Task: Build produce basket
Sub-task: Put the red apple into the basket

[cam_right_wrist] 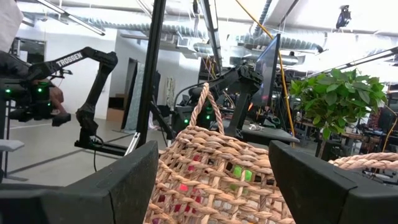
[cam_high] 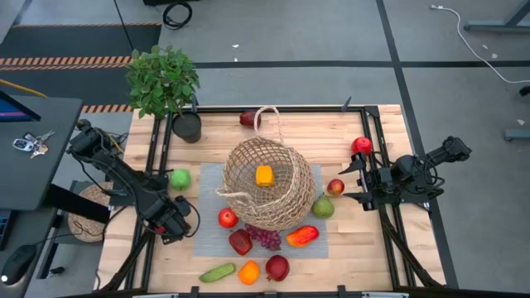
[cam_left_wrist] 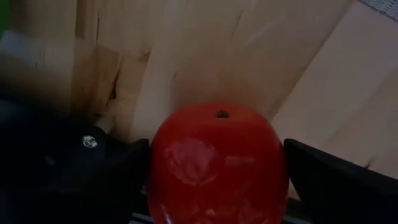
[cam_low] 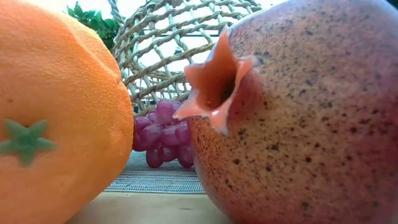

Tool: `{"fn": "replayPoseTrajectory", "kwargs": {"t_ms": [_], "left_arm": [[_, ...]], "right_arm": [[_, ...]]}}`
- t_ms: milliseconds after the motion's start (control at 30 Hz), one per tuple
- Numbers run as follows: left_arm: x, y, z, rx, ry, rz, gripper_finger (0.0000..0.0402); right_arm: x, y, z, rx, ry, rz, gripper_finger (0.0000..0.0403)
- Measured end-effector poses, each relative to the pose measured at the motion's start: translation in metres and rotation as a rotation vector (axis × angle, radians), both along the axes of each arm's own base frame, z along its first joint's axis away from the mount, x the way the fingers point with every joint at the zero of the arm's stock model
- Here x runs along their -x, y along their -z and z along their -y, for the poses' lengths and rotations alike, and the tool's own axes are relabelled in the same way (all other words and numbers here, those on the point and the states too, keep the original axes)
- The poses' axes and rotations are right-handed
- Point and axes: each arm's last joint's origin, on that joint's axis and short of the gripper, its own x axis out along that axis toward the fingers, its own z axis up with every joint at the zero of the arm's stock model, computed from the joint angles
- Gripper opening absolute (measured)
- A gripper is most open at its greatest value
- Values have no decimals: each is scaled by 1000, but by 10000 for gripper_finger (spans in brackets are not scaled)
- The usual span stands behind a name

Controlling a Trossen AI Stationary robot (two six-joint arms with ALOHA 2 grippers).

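The wicker basket (cam_high: 269,186) stands on a grey mat (cam_high: 207,178) at the table's middle, with one orange-yellow piece (cam_high: 263,175) inside. More produce lies around it: a green apple (cam_high: 180,178), a red apple (cam_high: 228,218), grapes (cam_high: 265,237), a pepper (cam_high: 302,236), a pear (cam_high: 323,207), a cucumber (cam_high: 217,271) and an orange (cam_high: 248,271). My left gripper (cam_high: 171,225) points down at the mat's near left corner, over another red apple (cam_left_wrist: 217,155) that rests on the wood between its fingers. My right gripper (cam_high: 360,184) waits open at the right, facing the basket (cam_right_wrist: 211,174). My left gripper comes at the red apple from above, one finger (cam_left_wrist: 124,180) beside each of its flanks, the apple's stem dimple (cam_left_wrist: 222,114) showing past them. The apple sits on the table. Whether the fingers touch it I cannot tell.
A potted plant (cam_high: 163,79) stands at the far left corner. Black frame rails (cam_high: 157,157) run along both table sides. A pomegranate (cam_low: 298,112) and the orange (cam_low: 56,112) lie at the near edge, and red fruits (cam_high: 361,146) lie at the far right.
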Motion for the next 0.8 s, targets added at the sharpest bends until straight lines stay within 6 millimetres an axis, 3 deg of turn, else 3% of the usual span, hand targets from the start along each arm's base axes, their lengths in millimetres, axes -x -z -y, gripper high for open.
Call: {"fn": "replayPoseTrajectory", "kwargs": {"t_ms": [233,433,800], "left_arm": [[0,0,1,12,22,1,333],[-4,-3,2,43,15,6,331],[-40,-44,1,95,-13,184,331]], "right_arm": [[0,0,0,0,-1,0,310],[0,0,0,0,0,0,310],[0,0,0,0,0,0,310]]}}
